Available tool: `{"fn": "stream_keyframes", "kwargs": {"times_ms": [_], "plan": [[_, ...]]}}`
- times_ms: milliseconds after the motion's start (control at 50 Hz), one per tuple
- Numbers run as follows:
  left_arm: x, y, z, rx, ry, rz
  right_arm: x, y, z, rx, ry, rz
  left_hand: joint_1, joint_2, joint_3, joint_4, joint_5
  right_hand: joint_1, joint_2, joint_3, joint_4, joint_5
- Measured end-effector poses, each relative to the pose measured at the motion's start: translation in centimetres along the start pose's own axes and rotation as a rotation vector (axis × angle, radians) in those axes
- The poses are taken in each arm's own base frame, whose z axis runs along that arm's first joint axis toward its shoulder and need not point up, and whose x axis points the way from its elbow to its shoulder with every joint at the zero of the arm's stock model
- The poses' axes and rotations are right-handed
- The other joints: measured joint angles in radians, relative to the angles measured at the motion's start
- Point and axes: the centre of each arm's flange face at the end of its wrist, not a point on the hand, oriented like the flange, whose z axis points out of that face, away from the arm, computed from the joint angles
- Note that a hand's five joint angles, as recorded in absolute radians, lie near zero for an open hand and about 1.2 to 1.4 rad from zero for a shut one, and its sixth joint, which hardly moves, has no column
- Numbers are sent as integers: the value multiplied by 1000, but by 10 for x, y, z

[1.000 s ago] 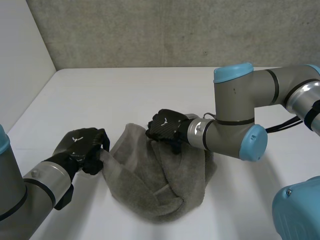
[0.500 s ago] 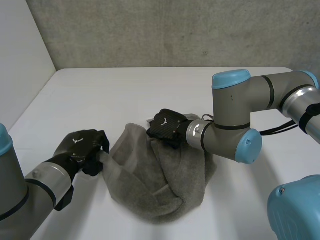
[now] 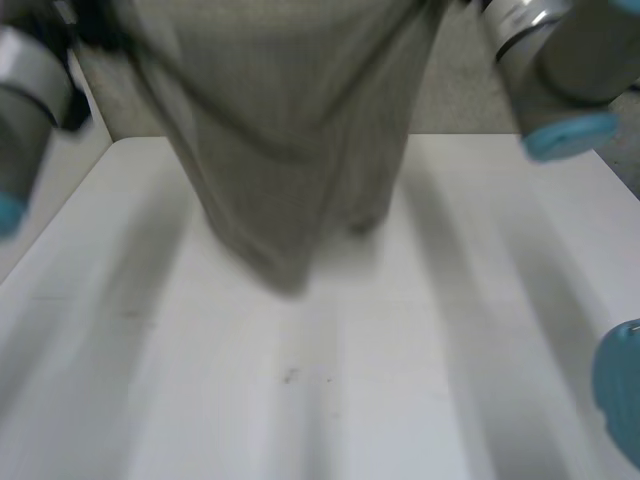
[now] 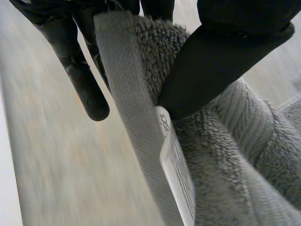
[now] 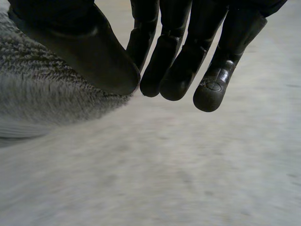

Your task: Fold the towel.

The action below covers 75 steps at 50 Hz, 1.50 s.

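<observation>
The grey towel (image 3: 285, 150) hangs in the air above the white table (image 3: 400, 380), spread between my two raised arms, its lower end just above the tabletop. My left hand (image 4: 221, 56) pinches a hemmed edge of the towel (image 4: 221, 155) between thumb and fingers, just above its white label (image 4: 178, 174). My right hand (image 5: 80, 47) presses its thumb onto the towel's fluffy edge (image 5: 47, 94) against its fingers (image 5: 178, 56). In the head view my left arm (image 3: 30, 70) and right arm (image 3: 560, 60) stand high at either side of the towel.
A grey concrete wall (image 3: 470, 100) runs behind the table, and a white side wall (image 3: 40, 200) stands at the left. Bare tabletop stretches under and in front of the hanging towel.
Both arms have swung up and lifted the towel off the table; it now hangs between them. The right hand has closed on the towel's edge.
</observation>
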Motion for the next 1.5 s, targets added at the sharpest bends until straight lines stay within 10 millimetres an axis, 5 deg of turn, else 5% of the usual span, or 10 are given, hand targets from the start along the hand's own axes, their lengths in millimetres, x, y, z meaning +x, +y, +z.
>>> {"fn": "stream_keyframes", "kwargs": {"times_ms": [120, 200, 300, 400, 520, 680, 820, 1140, 1280, 1500], "plan": [[-1, -62, 23, 266, -17, -124, 47, -8, 3, -13, 92, 85, 0, 0, 0, 0, 0, 1, 0, 0, 0, 0], [-3, -58, 23, 266, -29, -148, 51, 6, -6, -106, 49, 137, 0, 0, 0, 0, 0, 1, 0, 0, 0, 0], [-8, -6, 9, 107, -57, -145, 33, 38, -27, -276, -103, 215, 0, 0, 0, 0, 0, 1, 0, 0, 1, 0], [-13, 64, -20, -108, -75, -131, -10, 79, -62, -457, -324, 289, 0, 0, 0, 0, 0, 1, 0, 0, 1, 0], [-19, 148, -67, -371, -83, -97, -70, 129, -135, -696, -592, 308, 0, 0, 0, 0, 0, 1, 0, 0, 1, 0], [-25, 200, -115, -580, -90, -28, -109, 154, -213, -852, -779, 278, 0, 0, 0, 0, 0, 1, 0, 0, 1, 0], [-32, 193, -122, -585, -107, -3, -102, 152, -228, -812, -732, 266, 0, 0, 0, 0, 0, 2, 0, 0, 1, 0], [-24, 133, -104, -407, -81, -15, -64, 150, -225, -749, -435, 491, 3, 0, 0, 0, 0, 2, 0, 0, 1, 0], [-15, 109, -95, -330, -57, -44, -68, 155, -228, -771, -433, 521, 3, 0, 0, 0, 0, -695, -664, -680, -682, -696], [-12, 93, -83, -280, -50, -70, -79, 162, -233, -782, -477, 544, 3, 0, 0, 0, 0, -869, -823, -853, -855, -899]]}}
